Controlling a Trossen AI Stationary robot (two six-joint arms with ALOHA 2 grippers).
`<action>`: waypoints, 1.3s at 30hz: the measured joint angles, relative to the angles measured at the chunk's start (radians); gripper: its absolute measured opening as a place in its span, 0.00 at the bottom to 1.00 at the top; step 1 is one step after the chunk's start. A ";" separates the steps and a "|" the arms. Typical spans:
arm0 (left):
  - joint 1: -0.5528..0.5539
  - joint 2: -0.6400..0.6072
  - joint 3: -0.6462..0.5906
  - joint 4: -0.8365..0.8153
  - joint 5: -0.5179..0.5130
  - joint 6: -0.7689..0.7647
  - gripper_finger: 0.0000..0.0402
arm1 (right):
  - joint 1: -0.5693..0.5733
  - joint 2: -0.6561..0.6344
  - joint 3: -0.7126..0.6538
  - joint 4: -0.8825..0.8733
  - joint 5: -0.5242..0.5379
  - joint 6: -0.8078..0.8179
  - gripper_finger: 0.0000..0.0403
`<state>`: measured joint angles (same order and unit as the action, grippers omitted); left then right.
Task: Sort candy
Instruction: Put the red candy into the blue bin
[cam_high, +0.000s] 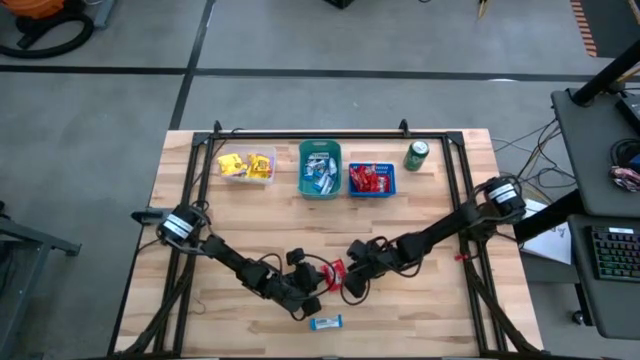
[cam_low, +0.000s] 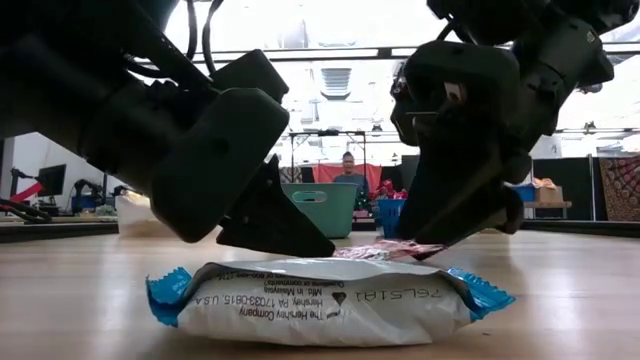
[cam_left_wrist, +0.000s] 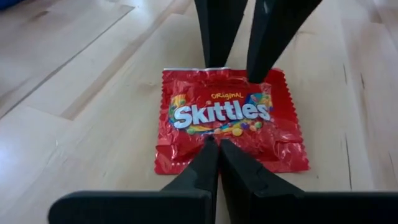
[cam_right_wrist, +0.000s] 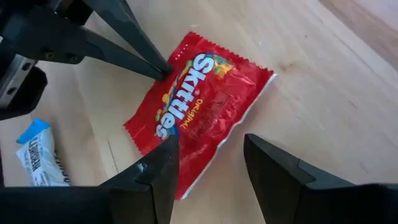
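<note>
A red Skittles candy packet (cam_left_wrist: 227, 115) lies flat on the wooden table, near its front middle (cam_high: 336, 269). My left gripper (cam_left_wrist: 217, 144) comes in from the table's left and is shut with its tips on the packet. My right gripper (cam_right_wrist: 210, 142) stands open over the packet's opposite side, one finger (cam_left_wrist: 258, 68) above the wrapper and the other (cam_left_wrist: 214, 56) at its edge. A blue-and-white candy (cam_high: 326, 322) lies by itself closer to the front edge. My left gripper's shut fingertips (cam_right_wrist: 163, 70) meet on the red packet just inside its long edge (cam_right_wrist: 171, 84). They slant down from the table's left. The wrapper is crinkled around them (cam_left_wrist: 193, 144), and the tips hide how much of it is caught. The packet lies flat on the table. I cannot tell whether my right gripper's open fingers touch the packet.
Three bins stand in a row at the back: a clear one with yellow candy (cam_high: 247, 165), a teal one (cam_high: 320, 168) and a blue one with red candy (cam_high: 372, 180). A green can (cam_high: 416, 155) stands to their right. Bare wood lies between bins and grippers.
</note>
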<state>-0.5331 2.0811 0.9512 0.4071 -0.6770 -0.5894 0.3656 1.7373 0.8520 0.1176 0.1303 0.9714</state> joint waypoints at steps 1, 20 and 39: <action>0.000 0.002 0.000 0.000 -0.001 -0.005 0.00 | 0.000 0.004 0.000 0.006 0.000 0.000 0.42; -0.007 0.012 -0.004 0.011 0.004 -0.022 0.00 | -0.003 0.075 0.000 0.217 -0.018 -0.030 0.41; -0.022 -0.018 -0.007 0.008 0.016 0.008 0.00 | -0.013 0.075 0.000 0.200 -0.018 -0.042 0.05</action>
<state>-0.5553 2.0627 0.9443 0.4149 -0.6606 -0.5812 0.3523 1.8126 0.8524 0.3180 0.1125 0.9293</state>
